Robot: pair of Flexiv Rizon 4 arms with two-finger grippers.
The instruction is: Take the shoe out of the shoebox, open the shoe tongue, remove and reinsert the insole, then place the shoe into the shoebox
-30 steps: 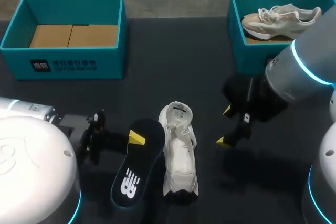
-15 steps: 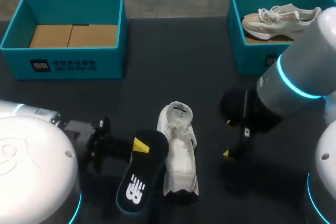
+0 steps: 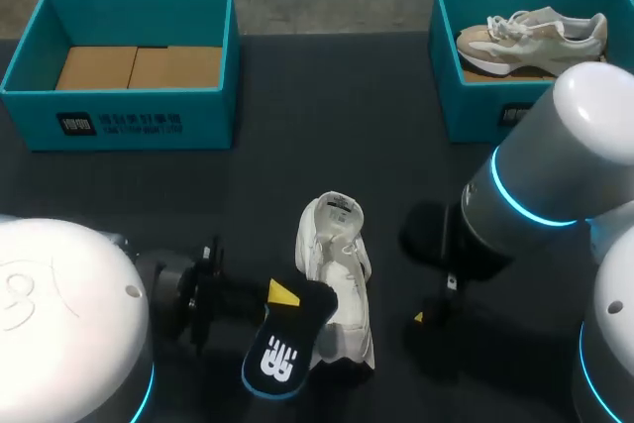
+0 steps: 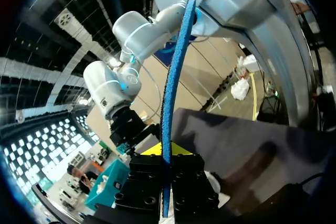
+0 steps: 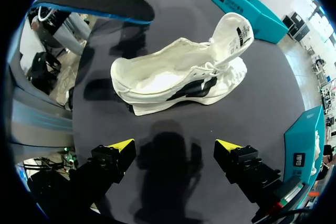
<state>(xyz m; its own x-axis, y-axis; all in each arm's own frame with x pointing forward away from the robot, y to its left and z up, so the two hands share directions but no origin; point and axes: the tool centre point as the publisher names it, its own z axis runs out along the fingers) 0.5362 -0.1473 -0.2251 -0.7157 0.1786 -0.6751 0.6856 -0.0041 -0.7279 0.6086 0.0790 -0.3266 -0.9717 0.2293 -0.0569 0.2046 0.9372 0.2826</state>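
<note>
White-shelled, the left arm lies low along the near edge of the black desk, its wrist stretched level toward the middle. The left gripper is clenched on the toe end of a black insole with a blue rim, held clear of the desk, tipped on edge and just beside the white shoe; from the left wrist the insole shows edge-on, pinched between both fingers. The right arm bends down from the right, and the right gripper hovers spread wide over bare desk beside the shoe, touching nothing. The shoe stands mid-desk, tongue pulled up, apart from both teal shoeboxes.
</note>
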